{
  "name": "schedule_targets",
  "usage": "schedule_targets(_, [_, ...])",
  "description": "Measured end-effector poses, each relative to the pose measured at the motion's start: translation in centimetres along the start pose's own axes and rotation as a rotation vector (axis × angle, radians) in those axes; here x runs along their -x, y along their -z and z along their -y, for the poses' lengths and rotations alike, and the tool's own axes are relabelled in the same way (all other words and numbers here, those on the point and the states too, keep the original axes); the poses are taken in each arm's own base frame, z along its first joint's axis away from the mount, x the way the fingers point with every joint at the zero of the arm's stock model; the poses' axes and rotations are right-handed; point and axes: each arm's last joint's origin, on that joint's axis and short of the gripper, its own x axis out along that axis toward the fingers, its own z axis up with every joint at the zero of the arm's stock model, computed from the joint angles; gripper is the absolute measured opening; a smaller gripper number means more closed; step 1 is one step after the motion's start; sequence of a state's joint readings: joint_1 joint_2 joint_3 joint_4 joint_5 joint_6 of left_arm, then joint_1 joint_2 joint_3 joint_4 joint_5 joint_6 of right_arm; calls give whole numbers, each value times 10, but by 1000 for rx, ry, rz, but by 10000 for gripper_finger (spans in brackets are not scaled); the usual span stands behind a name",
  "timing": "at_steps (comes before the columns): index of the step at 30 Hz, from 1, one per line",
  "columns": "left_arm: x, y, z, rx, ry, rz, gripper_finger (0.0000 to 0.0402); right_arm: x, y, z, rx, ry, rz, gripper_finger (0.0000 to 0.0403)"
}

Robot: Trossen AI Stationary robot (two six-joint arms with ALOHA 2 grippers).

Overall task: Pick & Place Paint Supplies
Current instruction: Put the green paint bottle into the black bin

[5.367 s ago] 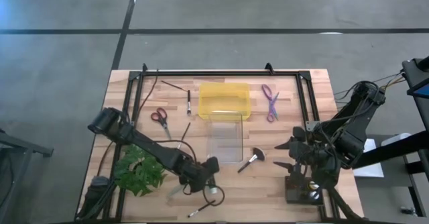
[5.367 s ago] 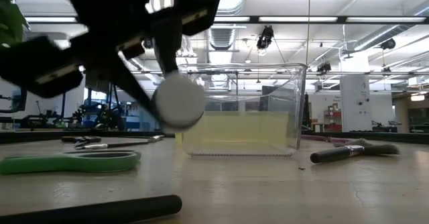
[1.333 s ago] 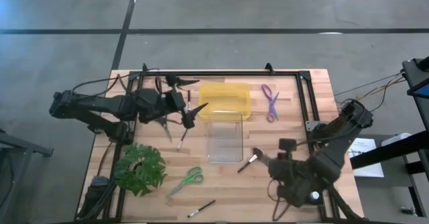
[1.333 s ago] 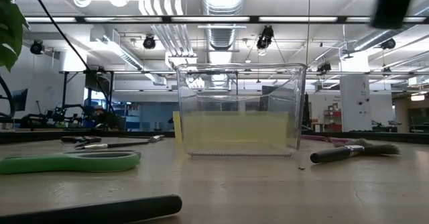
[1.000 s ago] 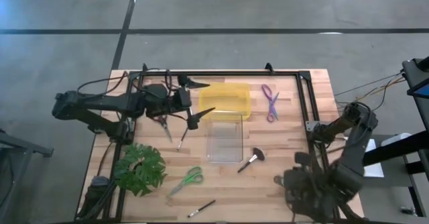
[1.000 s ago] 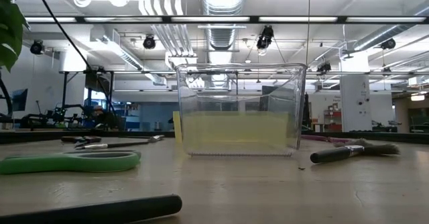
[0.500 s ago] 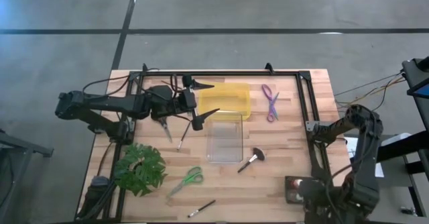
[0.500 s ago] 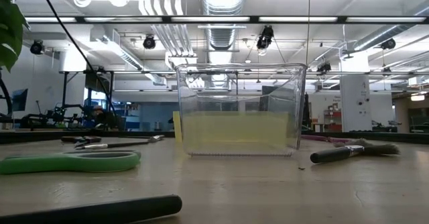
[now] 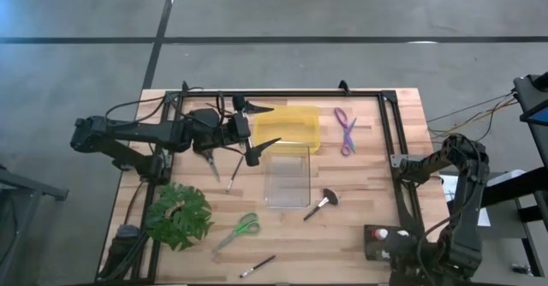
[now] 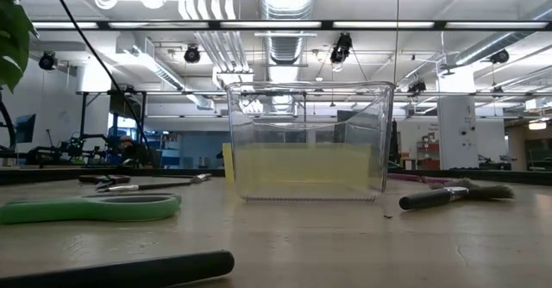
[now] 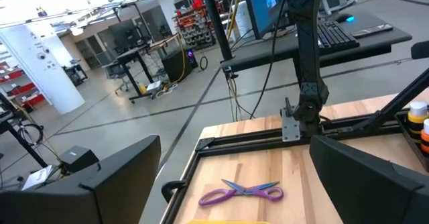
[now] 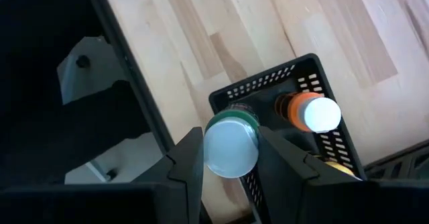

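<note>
My right gripper hangs over the table's near right corner, shut on a green paint bottle with a white cap. Below it stands a black slotted basket that holds an orange bottle. My left gripper hovers open and empty over the left end of the yellow bin. Purple scissors, red-handled scissors, green scissors, a broad-headed brush and a thin brush lie flat on the wood. My right gripper pinches the green bottle between its two fingers, one on each side just under the white cap. The fingers come from above, pointing down. The bottle stands upright over the basket's corner; whether its base rests in the basket, I cannot tell.
A clear container stands in the table's middle, just near of the yellow bin. A green leafy plant sits near left. A black metal frame runs around the work area. Another thin brush lies beside the clear container.
My right gripper has carried the green bottle toward the near right corner, over the black basket, and is still moving there. My left gripper has risen and moved toward the far side, to the yellow bin's left end, and has opened.
</note>
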State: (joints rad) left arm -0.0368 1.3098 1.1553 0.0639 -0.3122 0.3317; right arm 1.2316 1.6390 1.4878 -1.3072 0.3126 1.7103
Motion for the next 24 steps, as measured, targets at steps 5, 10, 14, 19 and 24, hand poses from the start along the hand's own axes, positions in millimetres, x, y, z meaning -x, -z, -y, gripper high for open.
schedule_targets(5, [0, 0, 0, 0, 3, 0, 390, -16, 5, 3, -6, 15, -6, 103])
schedule_targets(10, [-1, 1, 1, -1, 13, 0, 390, -22, 7, 7, -11, 11, -6, 103])
schedule_targets(14, [-3, 2, 3, -1, 18, -7, 390, -24, 7, 11, -12, 15, -7, 103])
schedule_targets(19, [-5, 3, 3, -2, 20, -11, 390, -30, 8, 20, -18, -2, -11, 103])
schedule_targets(24, [-5, 3, 3, 2, 23, -10, 390, -35, 8, 27, -28, -34, -12, 103])
